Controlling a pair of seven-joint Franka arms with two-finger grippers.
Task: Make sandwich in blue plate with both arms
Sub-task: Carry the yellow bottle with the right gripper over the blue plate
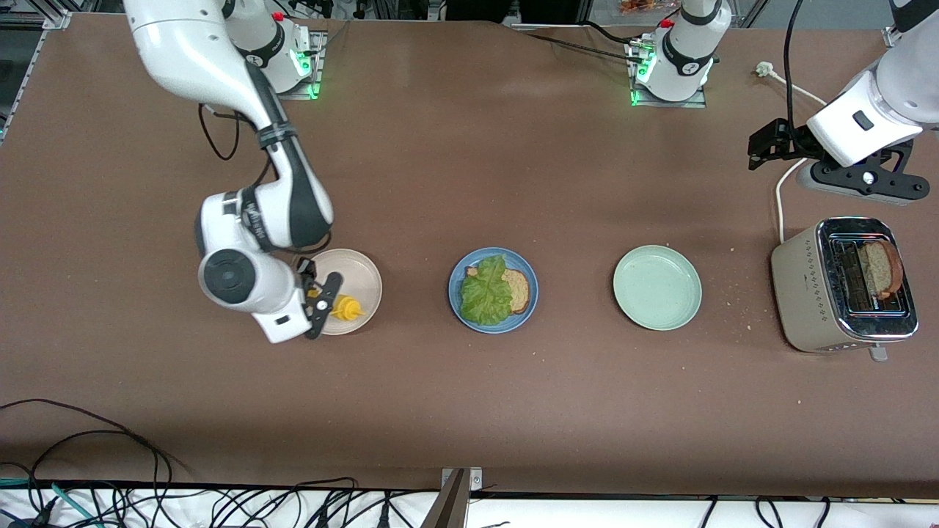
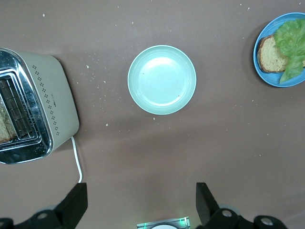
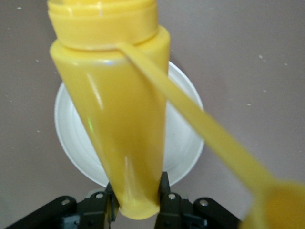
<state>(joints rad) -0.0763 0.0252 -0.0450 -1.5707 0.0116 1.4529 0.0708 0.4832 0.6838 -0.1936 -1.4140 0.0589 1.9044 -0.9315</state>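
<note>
The yellow squeeze bottle (image 1: 345, 306) is pinched low down in the right gripper (image 1: 320, 302) over the beige plate (image 1: 361, 275), cap dangling, so a slip or spill is possible. Bread and lettuce (image 1: 486, 292) sit on the blue plate (image 1: 458, 308) mid-desk. The second slice (image 1: 879, 268) is left in the toaster (image 1: 799, 286); the left gripper (image 2: 140, 202) hangs above, jaws wide, nothing held.

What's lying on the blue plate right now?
On the blue plate lies one brown bread slice with a lettuce leaf over most of it. What the leaf covers cannot be seen.
</note>
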